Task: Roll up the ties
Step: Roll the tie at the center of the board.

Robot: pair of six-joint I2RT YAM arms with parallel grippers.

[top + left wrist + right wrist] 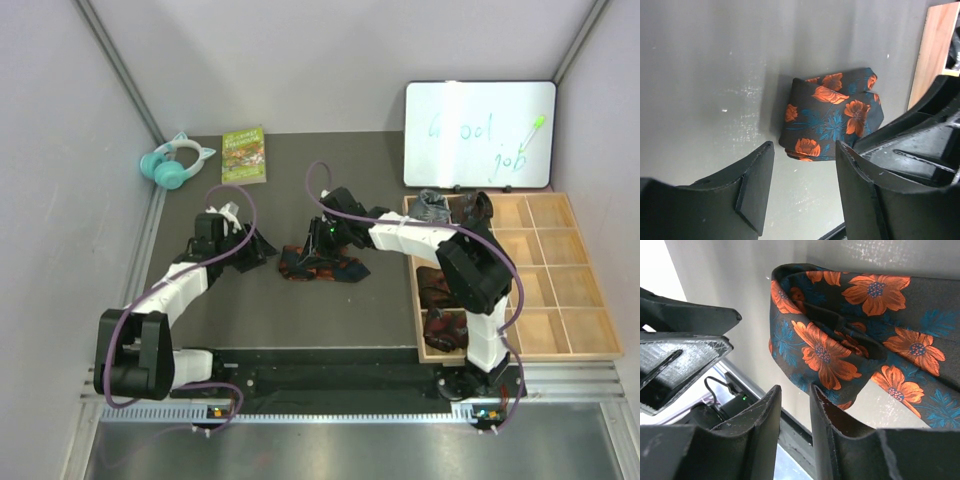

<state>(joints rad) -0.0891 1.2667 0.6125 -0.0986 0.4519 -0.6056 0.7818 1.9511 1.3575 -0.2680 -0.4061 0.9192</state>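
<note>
Surface: dark grey tabletop (300, 205), pale walls (330, 60) around | tie (322, 265) bunched mid-table, left of wooden tray (560, 290) | my left gripper (805, 150): jaws apart, empty, near tie | my right gripper (796, 390): jaws narrowly apart, at its fold

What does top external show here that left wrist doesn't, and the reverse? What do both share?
Only top external: the headphones, the book, the whiteboard and rolled ties in the compartments of the wooden tray. Only left wrist: the orange flowers and blue leaves on the floral tie, and the left fingers apart with nothing between them. Both: that tie lying on the dark table, and part of the tray.
</note>
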